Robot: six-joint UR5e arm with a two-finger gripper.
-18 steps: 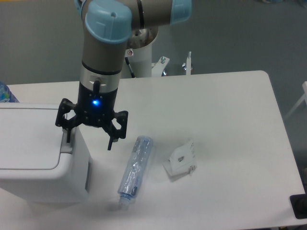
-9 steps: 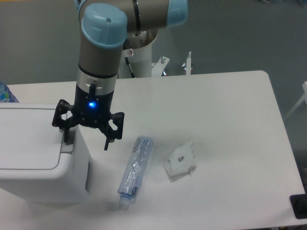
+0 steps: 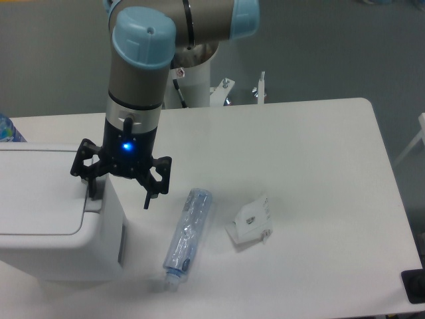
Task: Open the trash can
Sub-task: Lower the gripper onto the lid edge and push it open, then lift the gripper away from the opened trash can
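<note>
I am holding my claw spread wide, pointing down over the right edge of the trash can, gripping nothing. 1 finger is sitting at the lid's right edge, by the tab; the other is hanging beside the can's right wall, above the surface. The trash can is standing at the surface's left edge, lid lying flat. A clear bottle is lying just right of it, near the front edge, with a crumpled packet beyond.

Single fixed camera looking down steeply from the front at the white table, fairly close; trash can cropping at left edge, arm's upper part cropping at top.
</note>
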